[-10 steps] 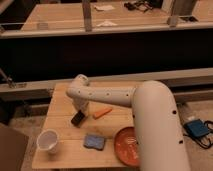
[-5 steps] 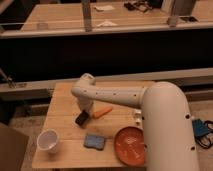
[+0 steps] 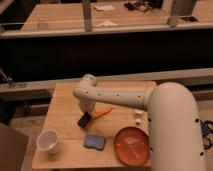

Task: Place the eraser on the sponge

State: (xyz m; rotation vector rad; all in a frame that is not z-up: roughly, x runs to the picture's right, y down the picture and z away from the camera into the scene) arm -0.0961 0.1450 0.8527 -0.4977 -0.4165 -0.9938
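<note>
The white arm (image 3: 150, 100) reaches across the table (image 3: 62, 97). An orange plate (image 3: 132, 145) lies at 4 o'clock from the gripper (image 3: 85, 115) and the sponge (image 3: 94, 142) at 5 o'clock. The fingers clench the tilted eraser (image 3: 83, 120), which juts below them, clear of the sponge.

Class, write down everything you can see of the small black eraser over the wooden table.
The small black rectangular eraser is a matte dark block, tilted, its upper end in the shut pincer at the white arm's tip. It is over the light wooden table, just left of the flat orange stick and beyond the blue sponge pad, not touching the pad. Whether its lower end touches the wood cannot be told.
</note>
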